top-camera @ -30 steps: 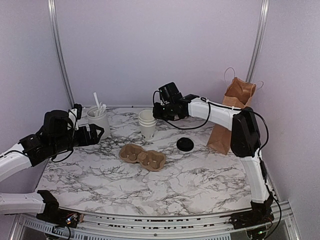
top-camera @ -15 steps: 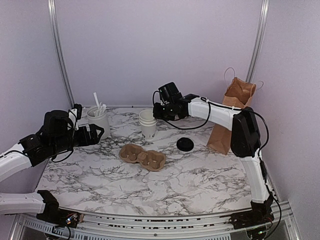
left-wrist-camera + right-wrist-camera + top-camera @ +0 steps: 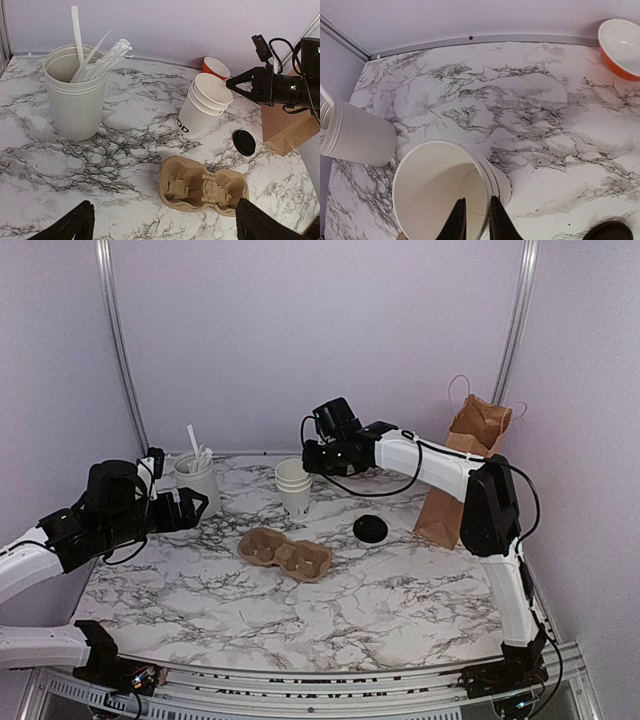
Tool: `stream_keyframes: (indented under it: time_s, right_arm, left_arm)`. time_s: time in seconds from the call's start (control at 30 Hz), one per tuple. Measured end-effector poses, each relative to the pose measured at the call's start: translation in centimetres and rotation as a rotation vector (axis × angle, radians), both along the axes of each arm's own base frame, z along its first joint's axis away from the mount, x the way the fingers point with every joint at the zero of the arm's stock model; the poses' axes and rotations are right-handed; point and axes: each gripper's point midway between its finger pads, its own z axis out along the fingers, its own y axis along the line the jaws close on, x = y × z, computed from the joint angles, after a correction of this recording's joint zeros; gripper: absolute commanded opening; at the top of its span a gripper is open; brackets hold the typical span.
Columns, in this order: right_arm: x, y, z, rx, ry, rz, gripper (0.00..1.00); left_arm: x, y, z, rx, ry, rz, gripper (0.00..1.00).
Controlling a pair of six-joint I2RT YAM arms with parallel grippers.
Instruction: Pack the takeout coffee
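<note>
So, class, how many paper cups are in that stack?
3, nested in one stack behind the cardboard cup carrier: lettered bottom cup, middle cup, top cup with its rim between the right end effector's still-open fingers. More may hide inside.

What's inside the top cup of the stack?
The top cup looks empty: bare white wall and bottom show. One finger of the right pincer dips inside its rim. The lower cups are covered, so their insides can't be seen.

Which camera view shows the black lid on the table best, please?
The left wrist view: the black lid shows whole and large. The top external view shows it whole but small; the right wrist view catches only its edge.
</note>
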Motion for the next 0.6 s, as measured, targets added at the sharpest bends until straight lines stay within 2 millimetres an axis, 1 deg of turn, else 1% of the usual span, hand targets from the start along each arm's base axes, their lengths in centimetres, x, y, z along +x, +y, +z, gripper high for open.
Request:
stream_keyframes:
  time_s: [0.37, 0.6]
  right_arm:
    - [0.05, -0.62, 0.81, -0.028, -0.004, -0.017, 0.18]
    - [0.06, -1.00, 0.68, -0.052, -0.006, -0.023, 0.19]
  left_arm:
    - [0.03, -0.01, 0.07, -0.002, -0.003, 0.000, 0.99]
    - [0.01, 0.00, 0.01, -0.001, -0.002, 0.000, 0.99]
